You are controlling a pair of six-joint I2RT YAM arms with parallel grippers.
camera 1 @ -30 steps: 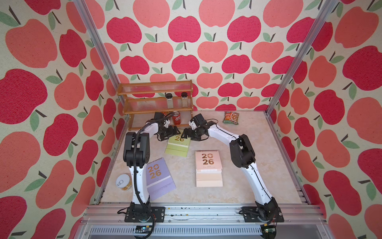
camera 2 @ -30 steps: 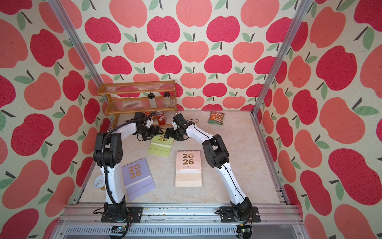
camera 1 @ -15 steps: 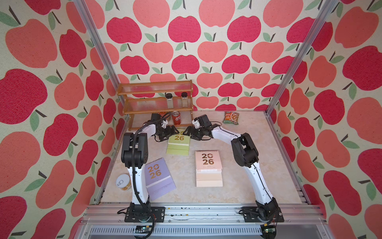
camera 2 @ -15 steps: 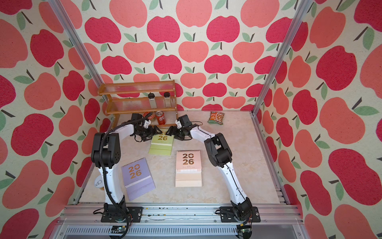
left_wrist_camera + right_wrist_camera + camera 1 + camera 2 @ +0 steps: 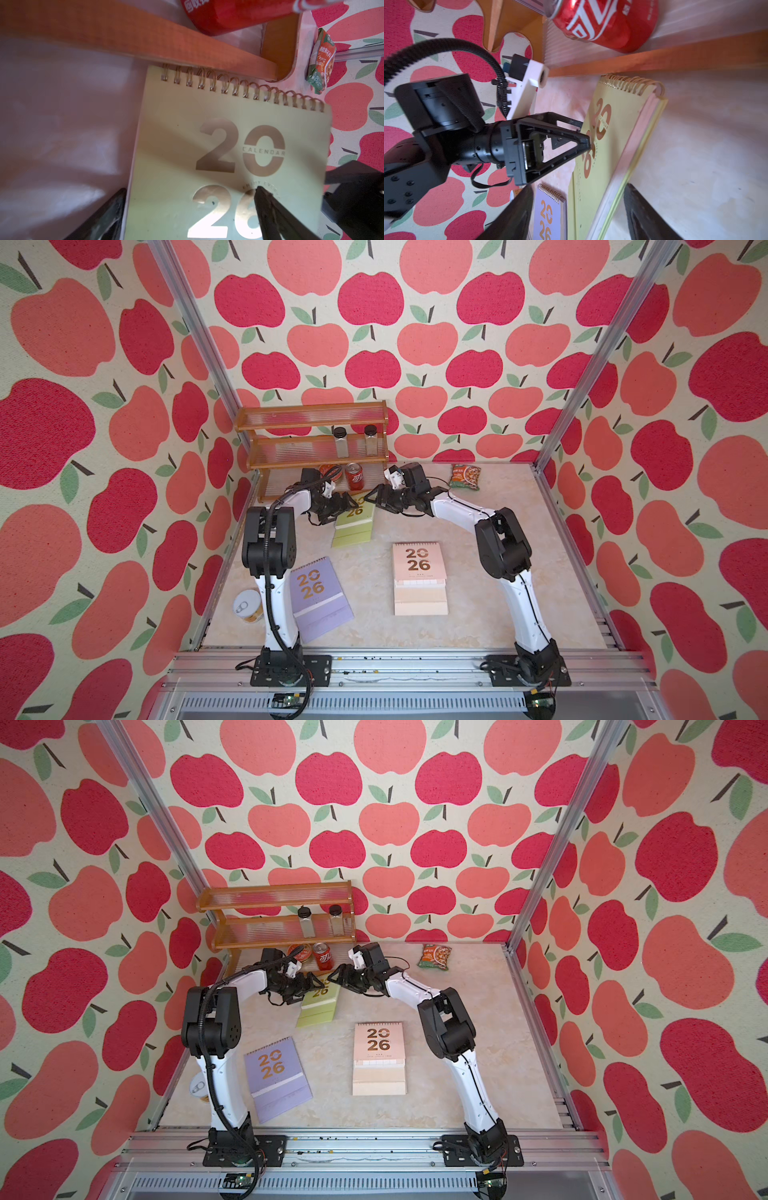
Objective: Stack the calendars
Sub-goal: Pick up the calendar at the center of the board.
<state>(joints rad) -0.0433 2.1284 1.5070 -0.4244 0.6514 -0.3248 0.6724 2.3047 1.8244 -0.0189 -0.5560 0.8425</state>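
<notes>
A yellow-green calendar (image 5: 354, 515) with gold "20 26" lies tilted just in front of the shelf, its spiral at the shelf's rail (image 5: 239, 87). My left gripper (image 5: 352, 503) is open over its left edge: one finger (image 5: 108, 214) is off the cover and the other (image 5: 270, 212) is above the "26". My right gripper (image 5: 577, 216) is open around the calendar's right edge (image 5: 623, 158), which looks slightly raised. Nearer the front lie a lilac calendar (image 5: 316, 593) on the left and a peach-pink calendar (image 5: 419, 568) in the middle. Neither is touched.
A wooden shelf rack (image 5: 316, 448) stands at the back left with two jars on its middle tier, and a red can (image 5: 355, 477) and a flat tin on its bottom tier. A green snack packet (image 5: 465, 477) lies at the back. A tin can (image 5: 248, 605) stands beside the left arm's base.
The left gripper has stayed over the yellow-green calendar and the right one has risen. The right gripper's jaws have narrowed round its edge. The calendar has turned and its right side has lifted.
</notes>
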